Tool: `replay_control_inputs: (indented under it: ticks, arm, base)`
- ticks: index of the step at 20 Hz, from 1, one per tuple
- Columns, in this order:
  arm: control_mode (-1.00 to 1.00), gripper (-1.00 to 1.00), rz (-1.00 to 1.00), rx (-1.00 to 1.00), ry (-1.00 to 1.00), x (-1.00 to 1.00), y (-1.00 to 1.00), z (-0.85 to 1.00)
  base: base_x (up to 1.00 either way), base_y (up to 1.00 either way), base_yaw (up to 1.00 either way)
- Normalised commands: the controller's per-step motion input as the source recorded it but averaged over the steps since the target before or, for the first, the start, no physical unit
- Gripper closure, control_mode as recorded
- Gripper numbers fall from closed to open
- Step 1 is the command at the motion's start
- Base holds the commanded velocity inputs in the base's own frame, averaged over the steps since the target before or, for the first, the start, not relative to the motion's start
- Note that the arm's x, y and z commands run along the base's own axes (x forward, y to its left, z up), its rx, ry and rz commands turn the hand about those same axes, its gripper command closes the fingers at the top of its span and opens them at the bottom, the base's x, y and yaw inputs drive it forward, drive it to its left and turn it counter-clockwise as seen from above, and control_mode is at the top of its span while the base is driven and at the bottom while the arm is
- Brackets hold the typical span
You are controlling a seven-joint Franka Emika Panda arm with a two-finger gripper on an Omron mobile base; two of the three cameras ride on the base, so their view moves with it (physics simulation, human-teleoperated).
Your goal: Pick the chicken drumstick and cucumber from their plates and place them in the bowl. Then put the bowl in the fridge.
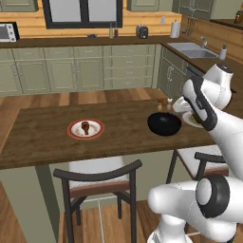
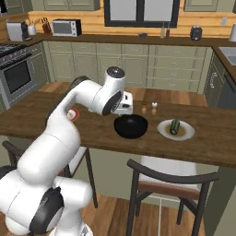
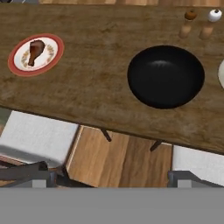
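I have the arm raised over the near edge of the wooden table (image 1: pixel 47 137), the hand looking down on it. The fingers themselves are not clear to me in any camera, but the jaws stand at their widest and carry nothing.

The chicken drumstick (image 3: pixel 35 51) lies on the red-rimmed plate (image 3: pixel 17 65), off to the left of the table and well apart from everything else. The black bowl (image 3: pixel 165 76) sits nearer the middle and looks empty. To its right, in the right base view, the cucumber (image 2: pixel 175 126) rests on the pale plate (image 2: pixel 163 131), just beside the bowl but not touching it. I judge the layout is meant to make both carries short hops with the bowl between the two plates. No fridge is in sight yet, so that step is a drive away.

I read this as the start: neither piece of food is in the bowl. Either piece could go first; the drumstick has bare table all around its plate, so coming straight down on it is easy.

On room: two small shakers (image 3: pixel 197 24) stand just beyond the bowl on the far side, so I would keep my sweep on the near side. The bowl sits fairly near the table's near edge, with chairs (image 1: pixel 97 185) tucked below, so I must not nudge it that way.
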Motion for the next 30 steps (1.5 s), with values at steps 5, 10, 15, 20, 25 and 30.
replay_control_inputs:
  ticks: [5,10,15,20,25,30]
  arm:
    - [-1.0,-1.0,-0.07,0.07,0.04,1.0,-1.0,-0.51]
    - [-1.0,-1.0,-0.15,0.0,0.05,0.75,-1.0,-0.5]
    - [-1.0,-1.0,-0.17,0.01,0.15,0.99,-1.0,-0.11]
    - [-1.0,-1.0,-0.13,0.0,0.11,0.88,-0.94,-0.26]
    - [-1.0,-1.0,-0.06,0.0,0.03,0.63,-0.74,-0.46]
    - [-1.0,-1.0,-0.1,0.0,0.08,0.36,-0.33,-0.13]
  base:
    - [0.0,0.0,0.0]
    - [0.0,0.0,0.0]
    - [0.0,0.0,0.0]
    - [0.0,0.0,0.0]
    - [0.0,0.0,0.0]
    - [0.0,0.0,0.0]
